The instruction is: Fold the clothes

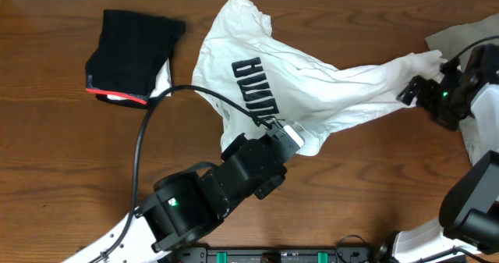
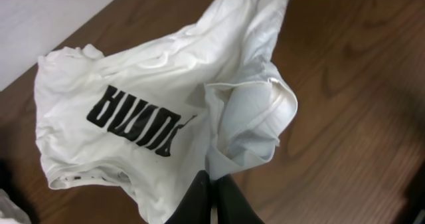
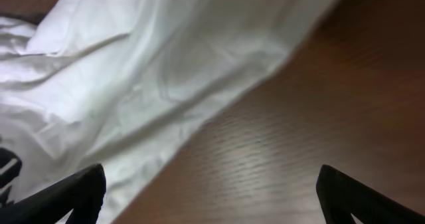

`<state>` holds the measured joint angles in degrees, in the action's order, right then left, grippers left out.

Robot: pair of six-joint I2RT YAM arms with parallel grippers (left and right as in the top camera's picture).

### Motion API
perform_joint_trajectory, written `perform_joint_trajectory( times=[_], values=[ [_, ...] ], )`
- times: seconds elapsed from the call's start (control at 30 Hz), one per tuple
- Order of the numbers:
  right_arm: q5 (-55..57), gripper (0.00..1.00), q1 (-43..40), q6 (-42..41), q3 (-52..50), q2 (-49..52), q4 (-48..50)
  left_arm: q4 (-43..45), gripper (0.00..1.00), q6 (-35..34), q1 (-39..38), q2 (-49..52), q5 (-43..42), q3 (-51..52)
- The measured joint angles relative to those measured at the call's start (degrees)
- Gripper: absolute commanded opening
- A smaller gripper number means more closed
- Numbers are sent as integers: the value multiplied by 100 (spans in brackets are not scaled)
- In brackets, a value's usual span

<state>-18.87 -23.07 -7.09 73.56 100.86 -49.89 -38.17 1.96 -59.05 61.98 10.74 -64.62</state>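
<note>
Shirt (image 1: 257, 68), white, black print, lay crumpled: left gripper (image 2: 212, 182) clamped on its hem; right gripper (image 3: 211, 174) hung over its far end, jaws spread wide. Black garment (image 1: 129, 52) lay apart

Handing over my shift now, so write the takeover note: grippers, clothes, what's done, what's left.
Left gripper: shut on the near edge of the white T-shirt.
Right gripper: open, over the shirt's right end.
T-shirt: crumpled in the middle, pulled rightward, unfolded.
Done: black red-edged garment looks folded, top left.
Left: flatten and fold the T-shirt; grey-beige garment lies loose, top right.
</note>
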Motion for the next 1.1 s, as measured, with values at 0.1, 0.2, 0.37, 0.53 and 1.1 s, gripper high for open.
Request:
perform_joint_trajectory(
  times=[0.1, 0.2, 0.37, 0.53, 1.1],
  values=[
    [-369, 99, -22, -192, -444, 0, 466, 0, 6, 2, 13, -11, 0, 0],
    [-586, 99, -44, -391, -868, 0, 920, -22, 6, 2, 13, -11, 0, 0],
    [-870, 99, -52, -651, -1377, 0, 1532, -57, 6, 2, 13, -11, 0, 0],
    [-1010, 90, -212, -767, -1532, 0, 2068, -162, 6, 2, 13, -11, 0, 0],
    [-1528, 75, -608, -1040, -1537, 0, 2597, -275, 6, -24, 13, -120, 240, 0]
  ],
)
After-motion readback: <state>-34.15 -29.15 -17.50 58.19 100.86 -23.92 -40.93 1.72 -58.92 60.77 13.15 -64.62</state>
